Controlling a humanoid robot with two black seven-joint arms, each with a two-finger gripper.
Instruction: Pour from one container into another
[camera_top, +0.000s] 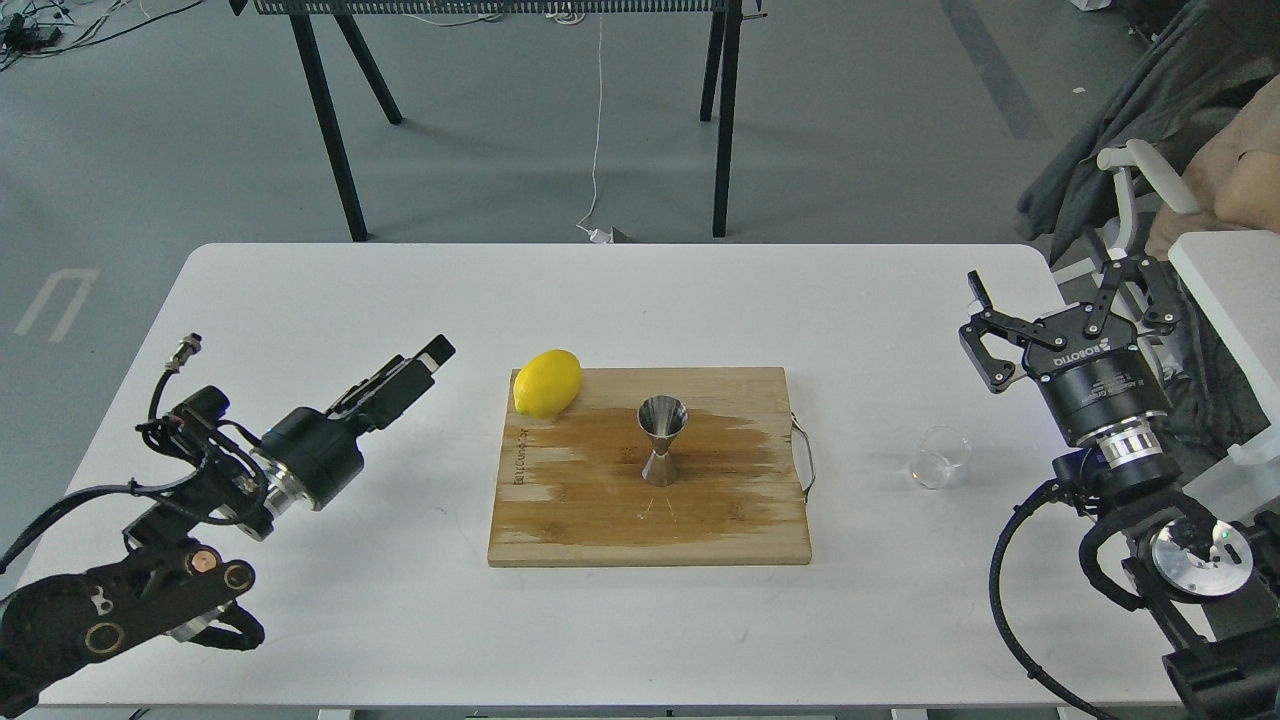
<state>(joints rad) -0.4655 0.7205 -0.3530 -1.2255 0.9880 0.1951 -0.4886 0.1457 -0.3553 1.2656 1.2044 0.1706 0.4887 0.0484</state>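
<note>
The steel hourglass jigger (662, 440) stands upright in the middle of the wooden cutting board (600, 520). Off the board, on the white table to its right, stands the small clear glass cup (940, 458). My right gripper (1066, 300) hangs open above and slightly right of the cup, holding nothing. Well left of the board my left gripper (420, 364) points up and to the right. It is seen side-on, so its two fingers cannot be told apart, and nothing shows in it.
A yellow lemon (547, 382) lies on the board's far left corner. The board has a metal handle (805, 458) on its right edge and a wet dark patch around the jigger. Black table legs stand on the floor beyond the white table (400, 290).
</note>
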